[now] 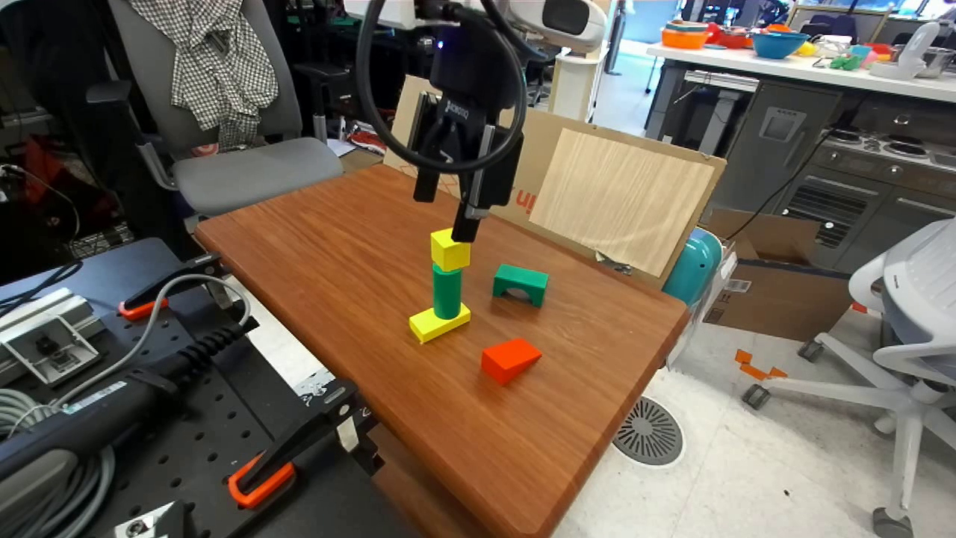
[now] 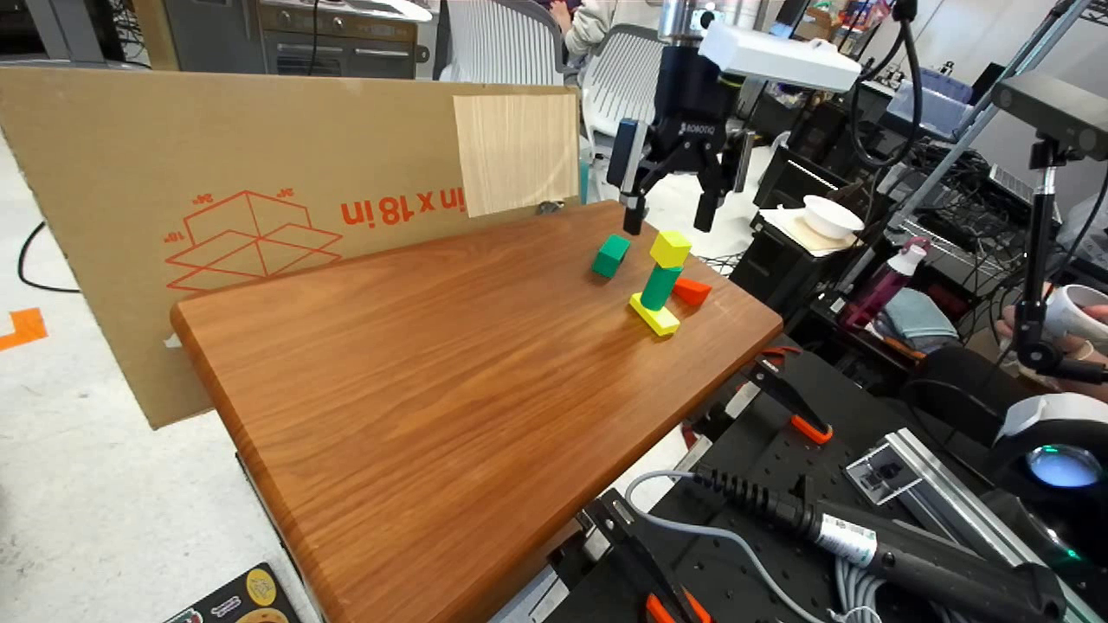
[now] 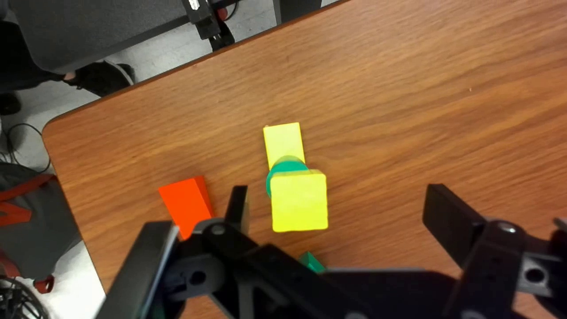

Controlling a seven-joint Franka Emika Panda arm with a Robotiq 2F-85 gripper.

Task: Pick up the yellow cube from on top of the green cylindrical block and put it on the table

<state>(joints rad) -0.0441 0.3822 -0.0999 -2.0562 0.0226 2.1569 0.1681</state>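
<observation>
The yellow cube (image 1: 449, 252) (image 2: 671, 249) (image 3: 300, 203) sits on top of the upright green cylindrical block (image 1: 447, 294) (image 2: 660, 288) (image 3: 280, 167). The cylinder stands on a flatter yellow base block (image 1: 433, 326) on the table (image 1: 336, 232) (image 2: 415, 389) (image 3: 398, 88). My gripper (image 1: 447, 214) (image 2: 671, 221) (image 3: 339, 195) is open and empty, pointing down just above the cube. In the wrist view the cube appears between the fingers, closer to the left one, and neither finger visibly touches it. The cube hides part of the cylinder's top there.
A green arch block (image 1: 521, 282) (image 2: 611, 256) and an orange-red wedge (image 1: 510, 360) (image 2: 691, 292) (image 3: 186, 201) lie near the stack. A cardboard sheet (image 2: 286, 164) stands along the table's far edge. A black bench (image 1: 187, 418) with clamps borders another side.
</observation>
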